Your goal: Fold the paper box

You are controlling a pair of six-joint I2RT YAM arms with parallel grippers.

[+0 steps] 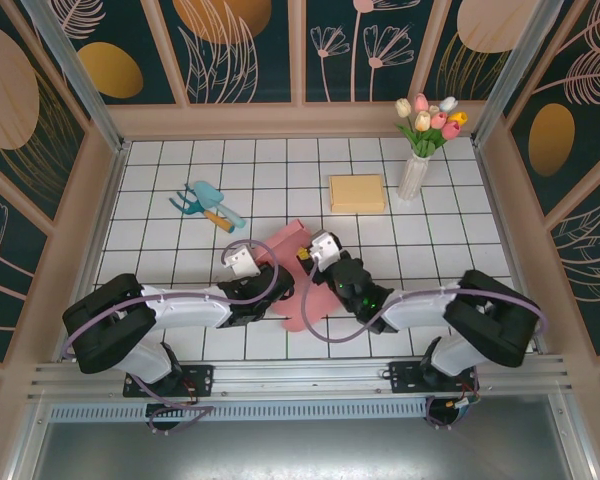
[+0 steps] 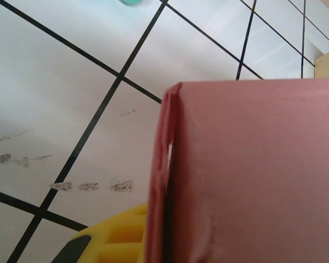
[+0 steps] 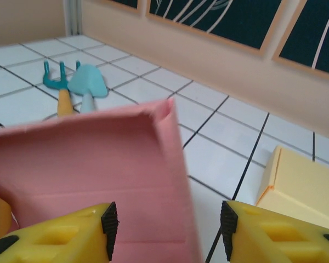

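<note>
Holding: we see the left fingers [image 2: 120, 238] pinched on the paper box [image 2: 252, 175] edge.
Right fingers [image 3: 60, 241]: apart, its panel at 11 o'clock.

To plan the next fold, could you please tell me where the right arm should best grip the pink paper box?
On the pink paper box, probably the raised panel's free right edge, coming edge-on from the right with one of the fingers on each face. The panel is thin, flat and tilted up, and that edge stands clear.
</note>
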